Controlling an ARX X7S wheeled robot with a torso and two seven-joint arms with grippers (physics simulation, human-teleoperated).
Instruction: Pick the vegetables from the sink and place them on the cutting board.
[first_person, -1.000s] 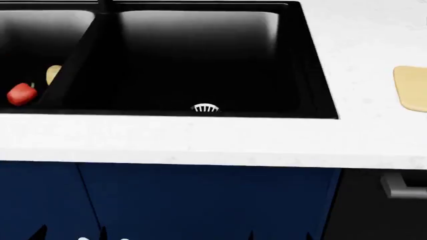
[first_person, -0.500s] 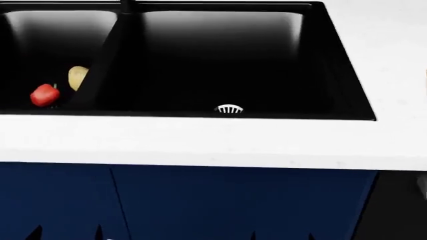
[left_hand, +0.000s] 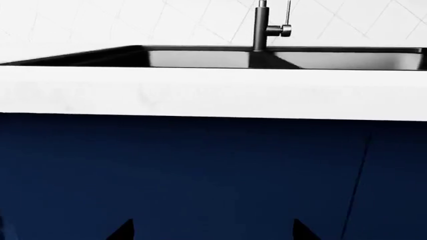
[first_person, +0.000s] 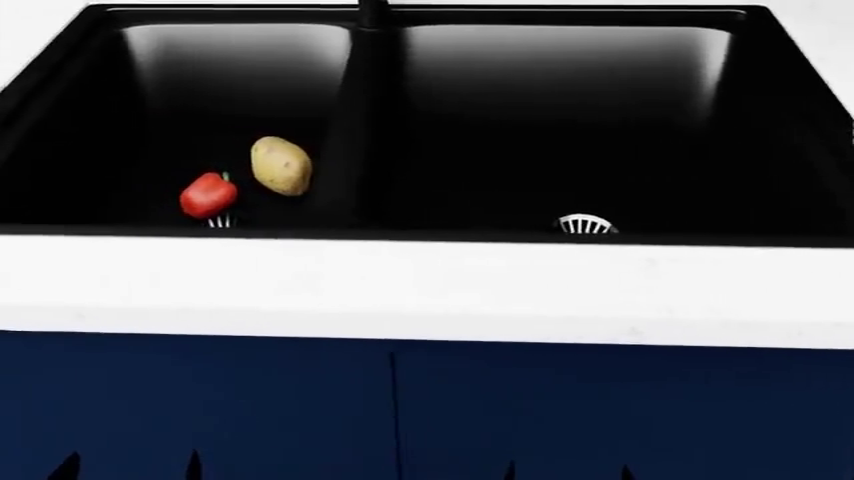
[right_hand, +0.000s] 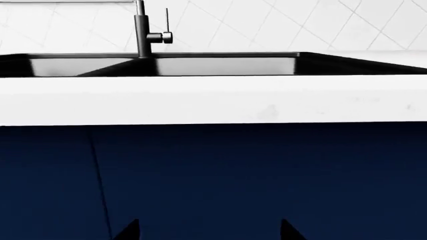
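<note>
The view has swung left; both basins of the sink now show

Pepper and potato lie close together in its left basin; both grippers' tips stand spread below the counter

left gripper fingers spread apart, right gripper fingers likewise, both held low

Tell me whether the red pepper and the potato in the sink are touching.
Cannot tell. In the head view the pepper and potato sit close together in the left basin of the sink, with at most a sliver of black between them; neither wrist view shows them.
</note>
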